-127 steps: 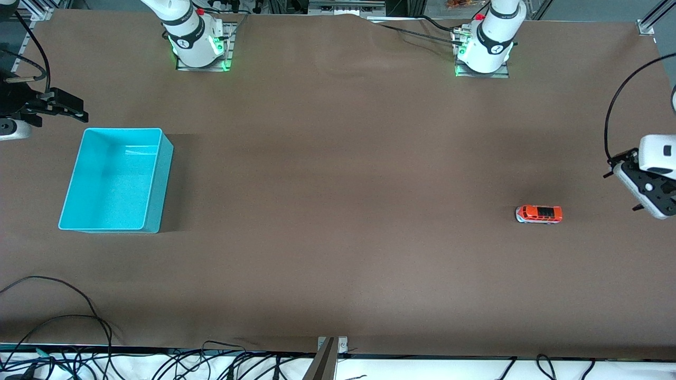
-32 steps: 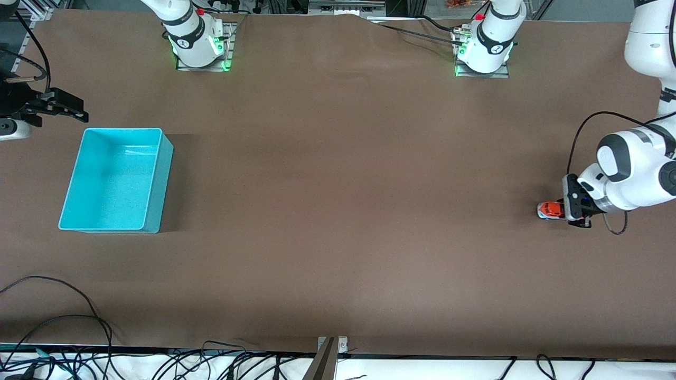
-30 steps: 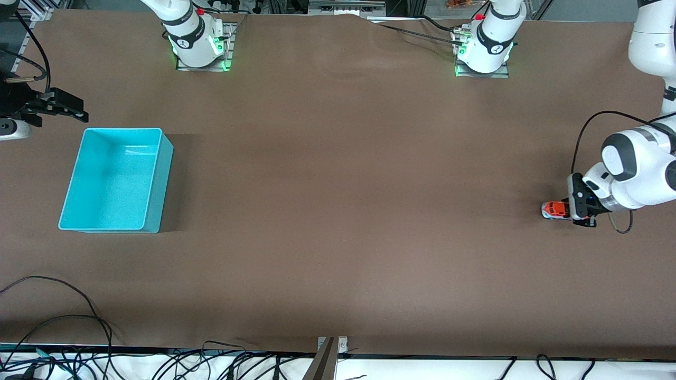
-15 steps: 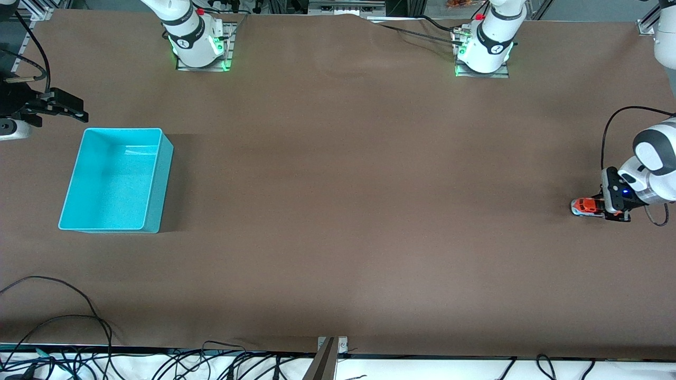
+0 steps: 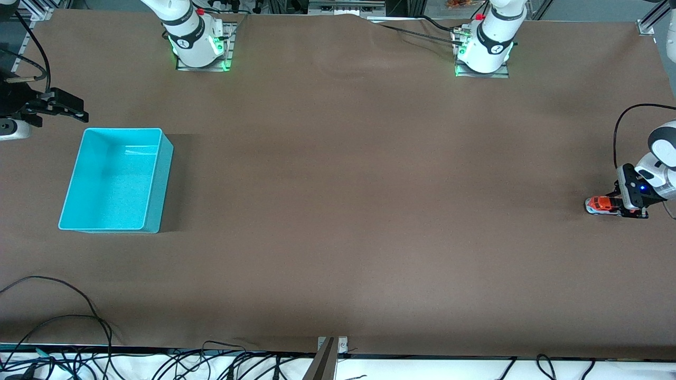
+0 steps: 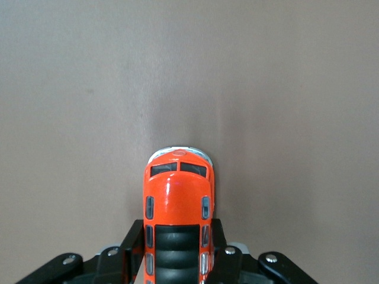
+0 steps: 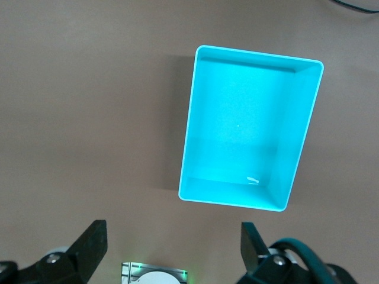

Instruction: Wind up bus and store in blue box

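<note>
My left gripper (image 5: 615,205): low at the table (image 5: 338,211), at the left arm's end, clamped on the rear of the bus (image 5: 601,205); in the left wrist view my black fingers (image 6: 133,248) press against both flanks of the toy.

Bus: a small orange-red van (image 6: 177,219) with a dark roof panel and a silver-grey front, wheels down on the brown table; its nose points away from my left gripper (image 6: 177,260), toward the right arm's end of the table, and about half of its body sticks out past my fingertips.

Bus to box: well apart, with nearly the whole length of the table between them.

Blue box (image 5: 113,179): a turquoise bin standing upright at the right arm's end of the table; nothing lies in it.

My right gripper (image 5: 63,108): waiting in the air at the right arm's end, over the table just past the box's short wall that lies farthest from the front camera; its jaws stand wide apart and hold nothing. In the right wrist view both fingers (image 7: 89,245) frame bare table, with the blue box (image 7: 249,127) seen from above ahead of the right gripper (image 7: 172,248).

Cables (image 5: 63,338): loose black loops along the table edge nearest the front camera.
</note>
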Controlling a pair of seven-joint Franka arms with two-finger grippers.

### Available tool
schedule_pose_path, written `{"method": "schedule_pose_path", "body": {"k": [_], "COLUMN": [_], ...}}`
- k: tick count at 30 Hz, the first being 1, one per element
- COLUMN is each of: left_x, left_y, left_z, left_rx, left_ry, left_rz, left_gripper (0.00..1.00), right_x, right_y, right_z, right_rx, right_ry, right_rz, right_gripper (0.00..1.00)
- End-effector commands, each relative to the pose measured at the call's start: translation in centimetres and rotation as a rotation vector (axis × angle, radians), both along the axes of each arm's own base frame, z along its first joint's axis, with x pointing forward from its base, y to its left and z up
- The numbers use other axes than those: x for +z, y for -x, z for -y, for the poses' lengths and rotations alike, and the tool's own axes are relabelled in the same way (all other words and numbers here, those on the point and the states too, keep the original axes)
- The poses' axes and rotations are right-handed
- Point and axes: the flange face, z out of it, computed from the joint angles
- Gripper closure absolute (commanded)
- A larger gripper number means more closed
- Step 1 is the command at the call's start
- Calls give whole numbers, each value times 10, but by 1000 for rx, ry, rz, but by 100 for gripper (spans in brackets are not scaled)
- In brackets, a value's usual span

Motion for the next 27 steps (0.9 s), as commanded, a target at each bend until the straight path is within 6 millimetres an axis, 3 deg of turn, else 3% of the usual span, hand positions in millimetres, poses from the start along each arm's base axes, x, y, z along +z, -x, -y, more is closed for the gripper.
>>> {"method": "schedule_pose_path", "body": {"k": [1,13,15,16,18,27], "left_x": [-74,-75,-75,-74,-71,-42], "left_y": [32,33,33,32,31,13], "left_z": [-12,-14,-14,-14,-15,-6], "left_rx": [0,6,6,5,0,-28], "left_ry": [57,58,59,58,52,28], "left_rz": [-91,-90,-92,-89,-85,-56], "left_gripper": [76,73,60,44,0,0], "right_x": [7,7,7,7,7,10], "right_y": [-2,-1,-1,-1,-2,-2], "right_z": [0,1,1,0,-2,-5], "right_rx": [-6,-7,-7,-6,-3,2], "right_ry": [11,8,6,6,6,5], "right_rz": [8,6,6,6,8,16], "right_gripper": [0,0,0,0,0,0]}}
